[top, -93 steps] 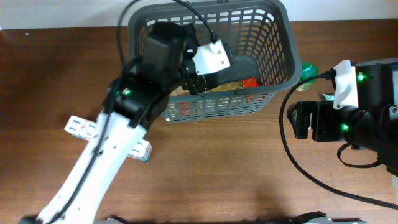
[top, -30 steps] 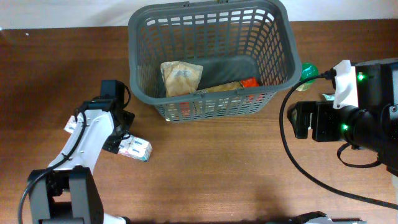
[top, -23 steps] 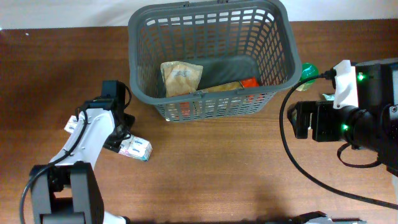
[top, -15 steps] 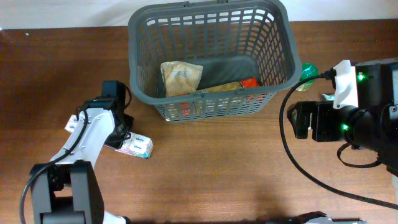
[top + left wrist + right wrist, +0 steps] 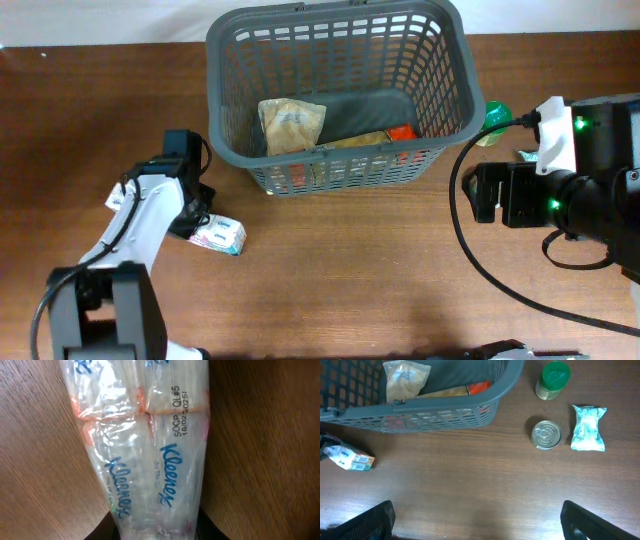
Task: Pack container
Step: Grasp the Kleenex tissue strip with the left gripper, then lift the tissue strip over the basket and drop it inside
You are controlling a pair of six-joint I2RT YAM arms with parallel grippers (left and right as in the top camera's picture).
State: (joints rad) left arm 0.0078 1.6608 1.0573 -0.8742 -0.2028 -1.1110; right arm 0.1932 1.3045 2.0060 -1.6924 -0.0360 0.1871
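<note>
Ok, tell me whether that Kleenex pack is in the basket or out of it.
Out. The Kleenex pack lies on the table, left of the basket, outside its walls.

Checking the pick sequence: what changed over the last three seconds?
The left gripper came from above the basket, pulled back to the table on its own side and closed on the Kleenex pack, which still lies on the wood. A brown packet now shows in the basket where the arm hid it. Unchanged: basket, green-lidded jar, right gripper wide open.
</note>
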